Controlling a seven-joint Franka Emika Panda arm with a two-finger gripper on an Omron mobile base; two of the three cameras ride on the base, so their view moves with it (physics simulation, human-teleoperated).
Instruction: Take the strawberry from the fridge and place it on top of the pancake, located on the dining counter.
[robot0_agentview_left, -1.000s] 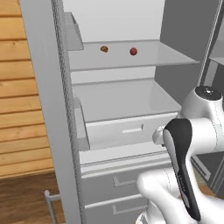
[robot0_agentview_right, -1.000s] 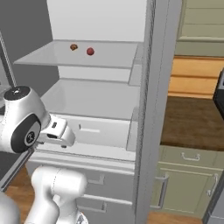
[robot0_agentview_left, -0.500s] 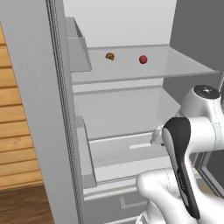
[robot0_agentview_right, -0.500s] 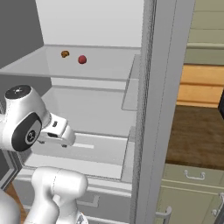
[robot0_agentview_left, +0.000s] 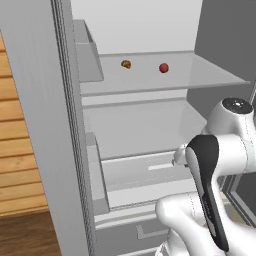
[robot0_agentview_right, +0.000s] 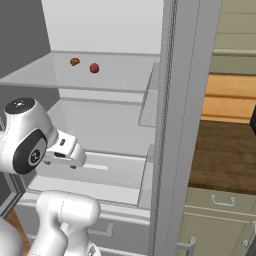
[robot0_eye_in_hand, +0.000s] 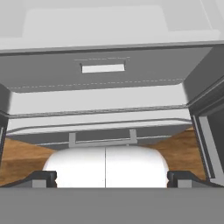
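1. Sitting on the upper pale shelf (robot0_agentview_left: 210, 75) inside the open fridge (robot0_agentview_left: 45, 100), the strawberry (robot0_agentview_left: 163, 68) is resting alone, small and red, too tiny for me to be making out any detail on it.
2. Lying near it on the same shelf, toward the fridge's left wall, an orange-brown item (robot0_agentview_left: 126, 64) of like size is staying apart from the strawberry; I am not able to tell what it is.
3. Showing again from the right base view, the strawberry (robot0_agentview_right: 94, 68) and the orange-brown item (robot0_agentview_right: 75, 61) are keeping the same order, with the fridge's frame post (robot0_agentview_right: 175, 125) cutting off the shelf's right end.
4. Hanging well below that shelf, my gripper (robot0_eye_in_hand: 105, 177) is pointing into the fridge toward the crisper drawer (robot0_eye_in_hand: 105, 70), its finger tips (robot0_eye_in_hand: 43, 177) standing wide apart with nothing between them.
5. Blocking the lower part of both base views, my own arm is hiding the drawer fronts and part of the lower shelf (robot0_agentview_left: 135, 125).
6. Peeking past the frame on the right, a wooden countertop (robot0_agentview_right: 225, 155) and pale cabinets (robot0_agentview_right: 220, 220) are getting cut off at the edge.
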